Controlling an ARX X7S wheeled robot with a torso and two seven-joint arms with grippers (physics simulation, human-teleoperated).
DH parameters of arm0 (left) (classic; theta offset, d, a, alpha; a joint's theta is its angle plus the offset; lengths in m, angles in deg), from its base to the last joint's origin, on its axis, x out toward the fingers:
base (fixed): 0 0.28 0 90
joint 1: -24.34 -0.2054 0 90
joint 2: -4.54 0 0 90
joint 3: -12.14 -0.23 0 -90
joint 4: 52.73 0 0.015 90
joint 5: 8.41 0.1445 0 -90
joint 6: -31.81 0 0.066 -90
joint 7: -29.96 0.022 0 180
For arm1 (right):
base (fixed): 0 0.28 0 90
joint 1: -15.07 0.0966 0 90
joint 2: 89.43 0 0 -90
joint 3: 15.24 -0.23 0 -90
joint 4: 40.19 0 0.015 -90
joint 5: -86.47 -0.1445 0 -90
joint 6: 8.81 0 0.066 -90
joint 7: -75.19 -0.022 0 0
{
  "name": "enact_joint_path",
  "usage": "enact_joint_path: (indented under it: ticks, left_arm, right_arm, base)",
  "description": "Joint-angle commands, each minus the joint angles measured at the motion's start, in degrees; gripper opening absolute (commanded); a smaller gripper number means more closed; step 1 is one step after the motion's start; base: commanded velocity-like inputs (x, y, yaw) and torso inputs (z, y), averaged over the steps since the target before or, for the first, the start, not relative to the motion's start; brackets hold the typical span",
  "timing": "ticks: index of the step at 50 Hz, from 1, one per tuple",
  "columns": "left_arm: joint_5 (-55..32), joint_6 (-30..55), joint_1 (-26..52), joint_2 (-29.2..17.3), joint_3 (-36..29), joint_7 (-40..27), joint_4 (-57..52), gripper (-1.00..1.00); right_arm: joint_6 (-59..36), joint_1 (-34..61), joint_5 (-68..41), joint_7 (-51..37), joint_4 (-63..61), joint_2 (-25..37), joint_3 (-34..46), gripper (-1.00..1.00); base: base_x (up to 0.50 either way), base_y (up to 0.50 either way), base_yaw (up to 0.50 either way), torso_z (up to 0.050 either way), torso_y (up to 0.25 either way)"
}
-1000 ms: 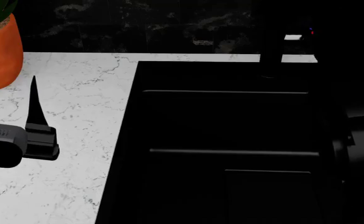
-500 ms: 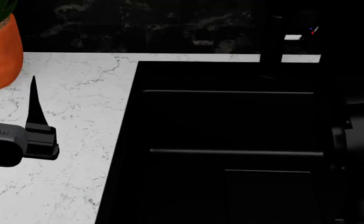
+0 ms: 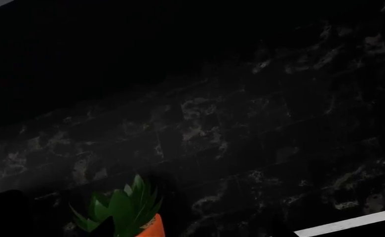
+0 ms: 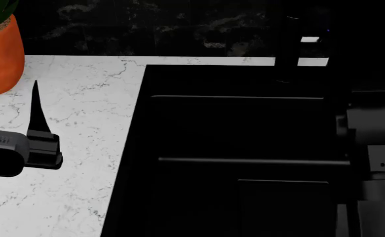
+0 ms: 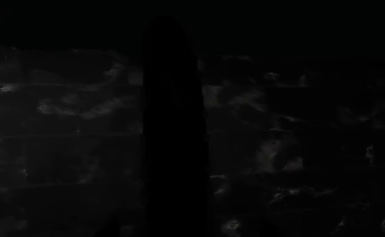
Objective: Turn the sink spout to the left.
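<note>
left arm low at the head view's left edge, left gripper point(image 4: 37, 126) pointing forward, one slim finger point(image 4: 36, 106) upright; jaw gap not discernible. right arm point(image 4: 370, 148) at right edge, its gripper lost in darkness.

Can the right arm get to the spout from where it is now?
Probably yes. The right arm sits along the sink's right side, and the spout stands at the back rim with nothing visible between them. Its pincer is lost in the dark, so contact is unclear.
</note>
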Motion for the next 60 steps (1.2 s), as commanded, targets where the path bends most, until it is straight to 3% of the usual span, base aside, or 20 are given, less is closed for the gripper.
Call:
enact_joint_path:
  ticks: [1, 30, 43, 60]
  left_arm:
    - [0.0, -0.4, -0.1, -0.2, -0.2, -0.1, 0.1, 1.00]
    - [-0.4, -0.7, -0.1, -0.5, -0.4, -0.1, -0.2, 1.00]
    - [-0.8, -0.5, 0.1, -0.5, -0.5, 0.0, -0.4, 1.00]
    - [-1.1, -0.8, 0.1, -0.7, -0.5, -0.1, -0.5, 1.00]
  right_arm:
    - [5.8, 4.0, 1.2, 3.0, 9.1, -2.6, 1.0, 1.00]
    - [13.3, 11.9, 1.5, 9.1, 22.1, -8.6, 2.4, 1.00]
    - [20.7, 16.7, 1.8, 12.3, 35.2, -12.7, 2.4, 1.00]
    - [20.5, 17.8, 6.8, 14.5, 35.5, -15.3, -2.8, 1.00]
  base:
    - [0.00, 0.00, 0.00, 0.000, 0.000]
    - [0.00, 0.00, 0.00, 0.000, 0.000]
    - [0.00, 0.00, 0.00, 0.000, 0.000]
    - [0.00, 0.00, 0.00, 0.000, 0.000]
